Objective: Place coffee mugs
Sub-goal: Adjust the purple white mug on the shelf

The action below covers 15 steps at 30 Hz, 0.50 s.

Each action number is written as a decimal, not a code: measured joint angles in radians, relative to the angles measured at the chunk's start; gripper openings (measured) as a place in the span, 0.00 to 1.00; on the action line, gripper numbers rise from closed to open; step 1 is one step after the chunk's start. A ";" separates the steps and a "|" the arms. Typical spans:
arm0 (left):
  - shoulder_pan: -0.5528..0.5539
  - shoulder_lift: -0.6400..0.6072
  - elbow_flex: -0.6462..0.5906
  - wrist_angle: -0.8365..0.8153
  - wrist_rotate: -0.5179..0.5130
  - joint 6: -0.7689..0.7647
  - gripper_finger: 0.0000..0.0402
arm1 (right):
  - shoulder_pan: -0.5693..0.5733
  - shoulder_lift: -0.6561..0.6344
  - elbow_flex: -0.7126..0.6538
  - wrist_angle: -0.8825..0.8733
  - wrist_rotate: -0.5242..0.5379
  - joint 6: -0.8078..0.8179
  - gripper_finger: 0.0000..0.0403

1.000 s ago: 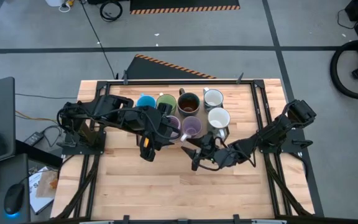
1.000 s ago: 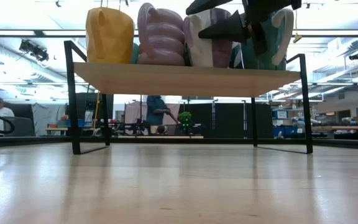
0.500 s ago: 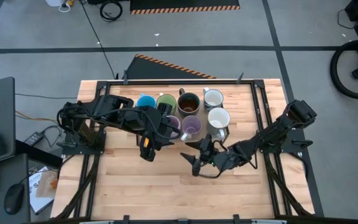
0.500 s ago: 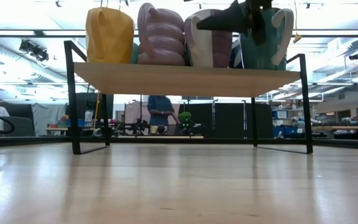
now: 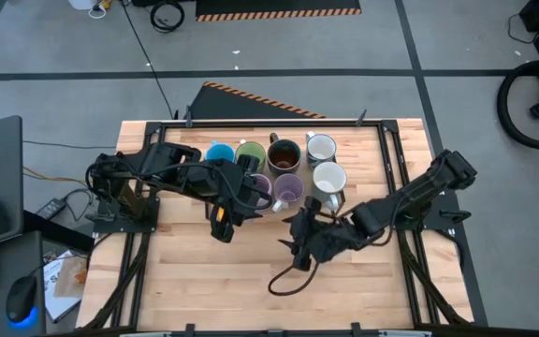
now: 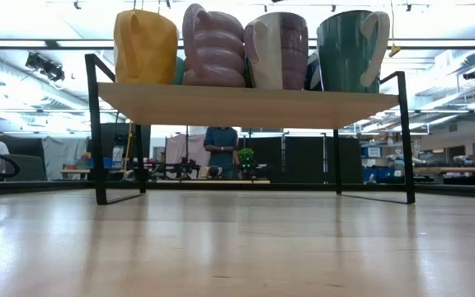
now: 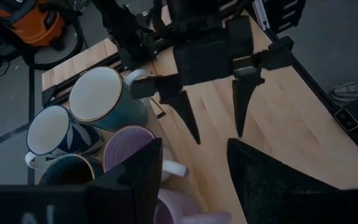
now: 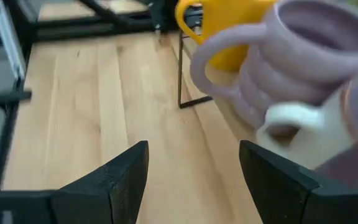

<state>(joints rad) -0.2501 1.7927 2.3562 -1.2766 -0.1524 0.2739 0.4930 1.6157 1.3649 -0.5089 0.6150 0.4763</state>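
Observation:
The mugs stand upright on a raised wooden shelf [image 6: 246,103] at the table's far middle. The back row holds a blue [image 5: 219,153], a green [image 5: 250,153], a dark brown [image 5: 284,154] and a white mug [image 5: 321,147]. The front row holds a yellow [image 6: 145,45], two purple [image 5: 289,191] [image 6: 214,45] and a teal-sided white mug [image 5: 328,177]. My left gripper [image 7: 194,146] is open over the front row's left part, where it hides the yellow mug in the high view. My right gripper [image 5: 298,241] is open and empty, near of the shelf, pointing toward the table's left.
The shelf stands on black metal legs [image 6: 97,132]. A loop of cable [image 5: 284,279] hangs from my right arm over the bare tabletop [image 5: 213,290] near the front edge. A person [image 6: 221,148] stands in the room behind the table.
My right gripper has drawn back from the white-handled purple mug at the shelf's front. It has risen out of the low view and gone a little toward the table's near edge. The mugs stay where they were.

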 joint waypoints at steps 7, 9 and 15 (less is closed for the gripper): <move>0.006 -0.009 0.000 -0.038 -0.005 -0.038 0.47 | -0.059 0.000 0.121 -0.139 -0.181 -0.215 0.63; 0.007 -0.016 0.000 -0.053 0.001 -0.085 0.47 | -0.071 0.000 0.142 -0.180 -0.210 -0.263 0.62; 0.011 -0.038 0.000 -0.114 0.103 -0.221 0.47 | -0.089 0.008 0.217 -0.269 -0.248 -0.391 0.58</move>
<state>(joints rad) -0.2390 1.7543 2.3558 -1.3906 -0.0493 0.0532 0.4041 1.6242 1.5820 -0.7779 0.3675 0.0854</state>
